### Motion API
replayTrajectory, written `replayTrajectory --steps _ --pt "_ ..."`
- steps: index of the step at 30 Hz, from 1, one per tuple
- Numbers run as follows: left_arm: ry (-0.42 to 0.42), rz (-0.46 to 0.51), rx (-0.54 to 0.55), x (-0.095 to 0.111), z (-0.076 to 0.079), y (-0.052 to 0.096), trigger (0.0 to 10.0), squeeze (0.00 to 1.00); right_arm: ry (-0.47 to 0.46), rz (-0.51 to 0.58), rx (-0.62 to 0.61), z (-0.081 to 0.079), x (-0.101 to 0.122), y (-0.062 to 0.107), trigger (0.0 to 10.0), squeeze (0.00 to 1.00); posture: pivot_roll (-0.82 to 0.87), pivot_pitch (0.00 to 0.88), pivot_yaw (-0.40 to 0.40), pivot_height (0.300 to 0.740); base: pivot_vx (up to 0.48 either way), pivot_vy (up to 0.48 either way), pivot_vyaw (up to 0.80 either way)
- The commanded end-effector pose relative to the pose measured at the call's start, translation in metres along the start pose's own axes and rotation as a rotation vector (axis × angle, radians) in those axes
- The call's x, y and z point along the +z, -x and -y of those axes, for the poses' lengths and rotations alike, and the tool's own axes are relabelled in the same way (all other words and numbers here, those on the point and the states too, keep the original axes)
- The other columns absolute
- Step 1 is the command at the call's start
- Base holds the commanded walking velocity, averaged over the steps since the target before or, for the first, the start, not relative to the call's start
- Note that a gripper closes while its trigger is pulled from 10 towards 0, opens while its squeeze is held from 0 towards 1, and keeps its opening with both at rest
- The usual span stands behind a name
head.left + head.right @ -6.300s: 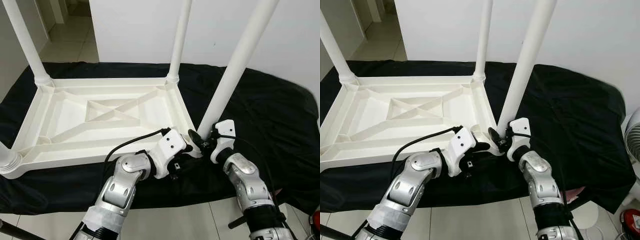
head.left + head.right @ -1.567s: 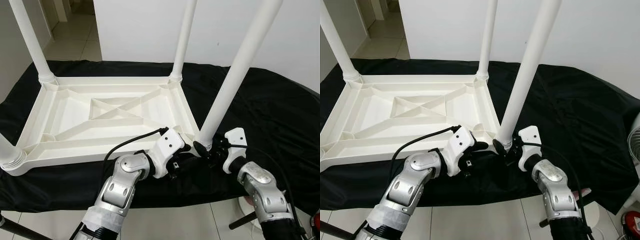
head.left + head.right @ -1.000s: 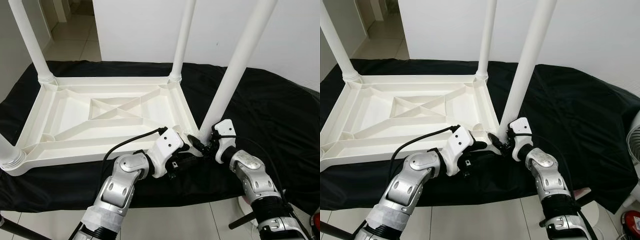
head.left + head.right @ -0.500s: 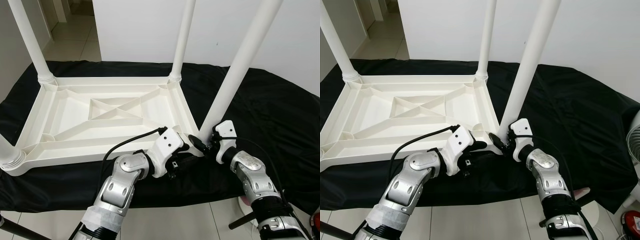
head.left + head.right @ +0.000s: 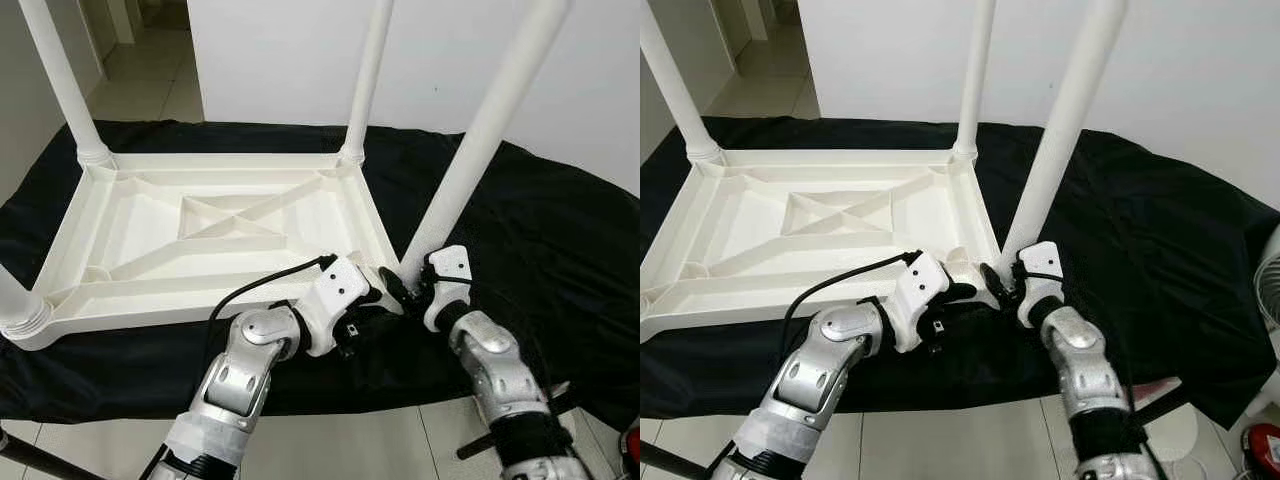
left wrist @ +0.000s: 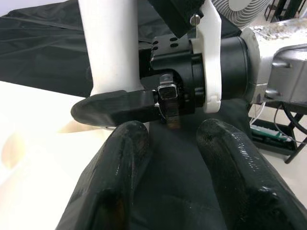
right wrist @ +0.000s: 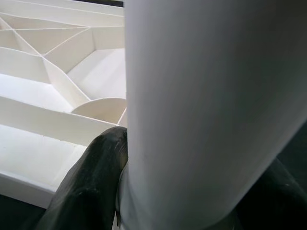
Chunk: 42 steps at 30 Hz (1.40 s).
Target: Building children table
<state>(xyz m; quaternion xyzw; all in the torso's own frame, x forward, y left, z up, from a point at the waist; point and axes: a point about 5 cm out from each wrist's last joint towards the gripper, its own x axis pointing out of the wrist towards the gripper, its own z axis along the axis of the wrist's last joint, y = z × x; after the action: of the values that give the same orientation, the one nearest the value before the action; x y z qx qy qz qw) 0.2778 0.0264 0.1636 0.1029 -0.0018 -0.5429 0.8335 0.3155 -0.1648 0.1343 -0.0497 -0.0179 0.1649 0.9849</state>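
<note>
A: So, in the head views, what is the robot doing?

B: The right tool point(image 5: 407, 288) is clasping the base of the near leg point(image 5: 470, 150), which is standing upright at a corner of the upturned white table point(image 5: 215, 240) lying on the black cloth point(image 5: 560, 240). The left tool point(image 5: 372, 300) is resting just beside that corner.

A: And the left wrist view?

B: Its two fingers point(image 6: 125, 158) are standing apart, gripping nothing, pointing at the right tool point(image 6: 144, 106) pressed against the leg point(image 6: 109, 43).

A: The right wrist view?

B: One finger point(image 7: 93, 177) is hugging the leg point(image 7: 211, 105), with the ribbed underside point(image 7: 53, 81) behind it.

A: How should the step go?

B: Probably by pressing or turning the upright leg into its socket, while the left tool is bracing the frame. Three other legs are already standing in their corners; everything is smooth white plastic.
</note>
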Motion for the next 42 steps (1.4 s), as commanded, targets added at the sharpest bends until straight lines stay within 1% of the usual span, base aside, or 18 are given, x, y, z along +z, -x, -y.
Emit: replayTrajectory --steps 1,2,5,7,9,12,13,15,16,17,22,23,25,27,34,36,38,42 --pt "0.006 -0.008 0.136 -0.001 -0.006 0.0 10.0 0.0 -0.019 -0.039 -0.044 -0.002 -0.008 0.004 10.0 0.0 0.03 0.08 -0.066 0.74 0.0 0.0 0.0" --pt "0.006 -0.013 0.139 -0.002 -0.007 0.002 10.0 0.0 -0.067 -0.035 -0.155 -0.008 -0.007 0.008 10.0 0.0 0.03 0.08 -0.068 0.74 0.0 0.0 0.0" --pt "0.006 -0.013 0.139 -0.002 -0.007 0.002 10.0 0.0 -0.067 -0.035 -0.155 -0.008 -0.007 0.008 10.0 0.0 0.03 0.08 -0.068 0.74 0.0 0.0 0.0" --pt "0.006 -0.016 0.145 -0.003 -0.008 0.003 10.0 0.0 -0.1 -0.027 -0.263 -0.015 -0.007 0.011 10.0 0.0 0.03 0.076 -0.07 0.74 0.0 0.0 0.0" --pt "0.006 -0.015 0.149 -0.003 -0.008 0.003 10.0 0.0 -0.114 -0.024 -0.314 -0.019 -0.007 0.012 10.0 0.0 0.03 0.076 -0.07 0.74 0.0 0.0 0.0" --pt "0.007 -0.014 0.15 -0.002 -0.008 0.002 10.0 0.0 -0.128 -0.008 -0.354 -0.026 -0.005 0.011 10.0 0.0 0.04 0.071 -0.065 0.74 0.0 0.0 0.0" --pt "0.006 -0.011 0.148 -0.001 -0.008 0.002 10.0 0.0 -0.138 0.009 -0.36 -0.034 -0.001 0.01 10.0 0.0 0.03 0.07 -0.062 0.74 0.0 0.0 0.0" --pt "0.007 -0.011 0.145 -0.001 -0.008 0.002 10.0 0.0 -0.141 0.014 -0.358 -0.035 0.0 0.01 10.0 0.0 0.03 0.07 -0.062 0.74 0.0 0.0 0.0" --pt "0.004 -0.013 0.142 -0.002 -0.007 0.002 10.0 0.0 -0.141 0.01 -0.362 -0.033 0.0 0.011 10.0 0.89 0.03 0.066 -0.061 0.74 0.0 0.0 0.0" --pt "0.004 -0.015 0.14 -0.002 -0.007 0.002 10.0 0.0 -0.148 0.016 -0.362 -0.03 0.0 0.012 10.0 1.0 0.03 0.066 -0.062 0.74 0.0 0.0 0.0" --pt "0.005 -0.015 0.141 -0.003 -0.007 0.002 10.0 0.0 -0.139 0.022 -0.381 -0.022 0.003 0.015 10.0 1.0 0.03 0.063 -0.062 0.74 0.0 0.0 0.0" --pt "0.006 -0.016 0.141 -0.003 -0.007 0.002 10.0 0.0 -0.106 0.024 -0.37 -0.018 0.004 0.015 10.0 1.0 0.03 0.061 -0.064 0.74 0.0 0.0 0.0" --pt "0.007 -0.015 0.14 -0.003 -0.007 0.002 10.0 0.0 -0.104 0.024 -0.31 -0.017 0.005 0.014 10.0 1.0 0.03 0.061 -0.064 0.74 0.0 0.0 0.0" --pt "0.007 -0.015 0.139 -0.003 -0.007 0.002 10.0 0.0 -0.107 0.033 -0.228 -0.016 0.008 0.014 10.0 0.0 0.03 0.064 -0.063 0.74 0.0 0.0 0.0" --pt "0.007 -0.018 0.143 -0.003 -0.007 0.004 10.0 0.0 -0.083 0.027 -0.051 -0.009 0.008 0.018 10.0 0.0 0.04 0.076 -0.066 0.74 0.0 0.0 0.0" --pt "0.007 -0.019 0.146 -0.003 -0.008 0.005 10.0 0.0 -0.089 0.02 0.056 -0.005 0.007 0.02 10.0 0.0 0.05 0.083 -0.071 0.74 0.0 0.0 0.0" --pt "0.01 -0.019 0.152 -0.002 -0.008 0.006 10.0 0.0 -0.061 0.019 0.152 0.001 0.007 0.021 10.0 0.0 0.06 0.084 -0.074 0.74 0.0 0.0 0.0" --pt "0.015 -0.022 0.16 -0.004 -0.006 0.007 10.0 0.0 -0.011 0.016 0.232 0.009 0.009 0.016 10.0 0.0 0.07 0.088 -0.085 0.74 0.0 0.0 0.0"
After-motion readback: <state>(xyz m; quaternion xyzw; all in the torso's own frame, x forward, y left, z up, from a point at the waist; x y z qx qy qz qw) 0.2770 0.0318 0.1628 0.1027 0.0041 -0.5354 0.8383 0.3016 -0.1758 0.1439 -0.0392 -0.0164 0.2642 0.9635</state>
